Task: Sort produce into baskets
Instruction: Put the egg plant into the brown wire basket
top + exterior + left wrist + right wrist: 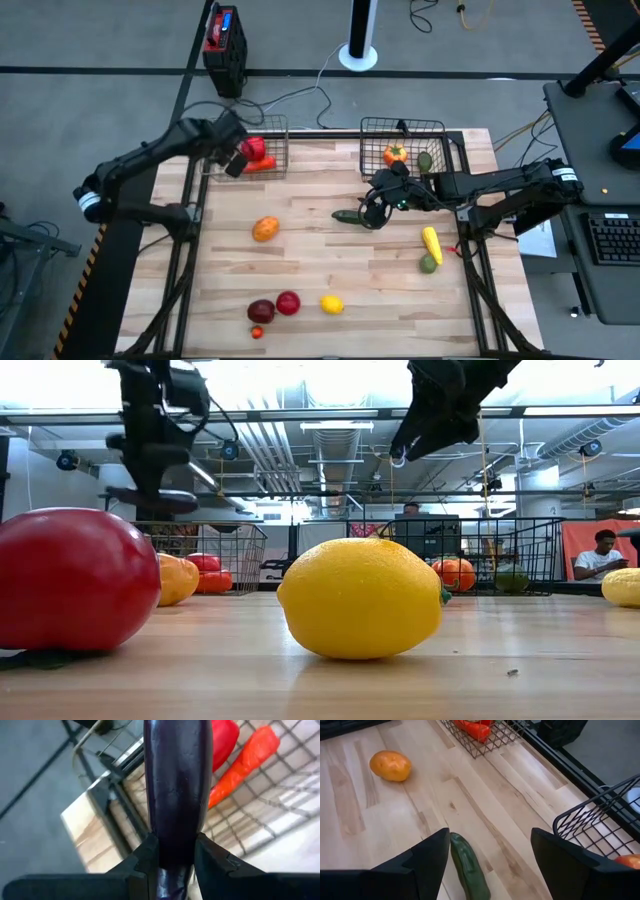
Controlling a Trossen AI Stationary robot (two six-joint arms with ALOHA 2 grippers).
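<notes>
Two baskets [262,150] sit at the desk's [330,260] twelve-o'clock edge. Left fingers [236,158] clamp a dark purple eggplant [176,790] over the eleven-o'clock basket. Right fingers [372,212], apart, bracket a cucumber [468,866] near centre.

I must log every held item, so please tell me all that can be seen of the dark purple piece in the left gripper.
The purple piece is long, smooth and glossy, like a plastic toy eggplant. The left gripper is shut on it, a dark finger pressing each side, and it lies crosswise in the grip. It hangs over the left basket, touching neither the mesh nor the red pieces lying inside. Its far tip is out of view.
</notes>
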